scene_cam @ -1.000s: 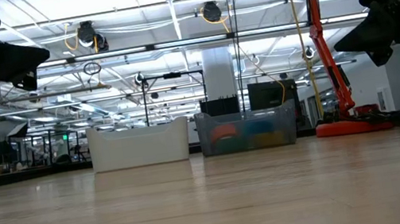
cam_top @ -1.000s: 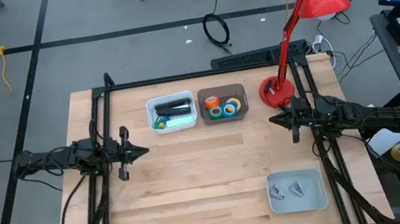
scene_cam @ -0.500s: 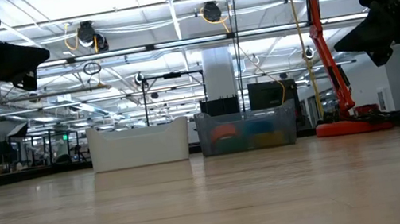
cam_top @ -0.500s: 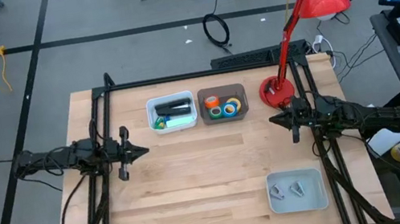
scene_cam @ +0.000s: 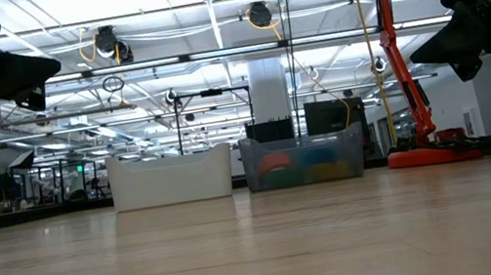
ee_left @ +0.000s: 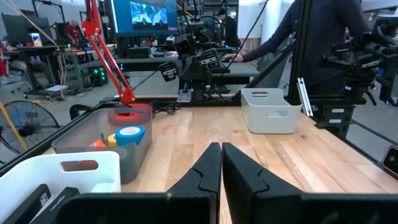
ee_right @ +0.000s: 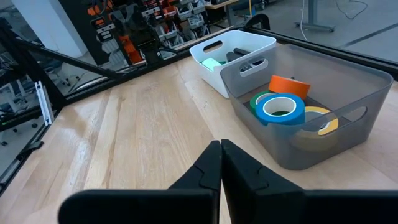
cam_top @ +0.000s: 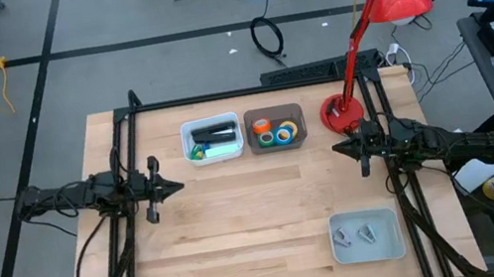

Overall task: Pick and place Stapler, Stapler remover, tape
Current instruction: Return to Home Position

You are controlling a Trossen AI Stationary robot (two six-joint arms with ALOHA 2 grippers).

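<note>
Clamped shut on nothing at right gripper and left gripper alike. Ahead of the right one and off to one side, nearer it than the left: tape, inside the dark bin. Off its other side, staple removers in the gray bin.

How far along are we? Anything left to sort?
Sorting looks done: tape rolls lie in the dark bin, staplers in the white bin, staple removers in the gray bin. Nothing is in hand: the left gripper and right gripper are shut and empty, at opposite sides of the table. I see nothing left loose.
</note>
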